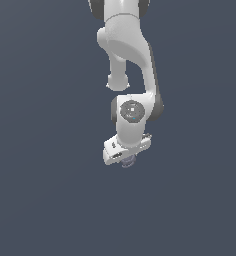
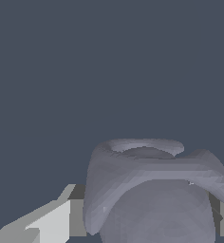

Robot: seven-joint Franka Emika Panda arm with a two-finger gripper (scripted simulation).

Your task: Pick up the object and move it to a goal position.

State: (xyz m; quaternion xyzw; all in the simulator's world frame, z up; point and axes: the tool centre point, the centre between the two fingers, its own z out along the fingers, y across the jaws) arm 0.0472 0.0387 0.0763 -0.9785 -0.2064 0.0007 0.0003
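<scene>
The object (image 2: 152,190) is a lumpy greyish-purple blob that fills much of the wrist view, sitting between my two fingers (image 2: 61,220). In the exterior view only a small part of the object (image 1: 128,161) shows, just under the white hand. My gripper (image 1: 127,159) points down and is shut on the object, one finger on each side of it. The finger pads themselves are mostly hidden by the hand in the exterior view.
The white Panda arm (image 1: 130,55) comes down from the top of the exterior view. All around is a plain dark blue-grey surface (image 1: 40,190); no goal marker shows in either view.
</scene>
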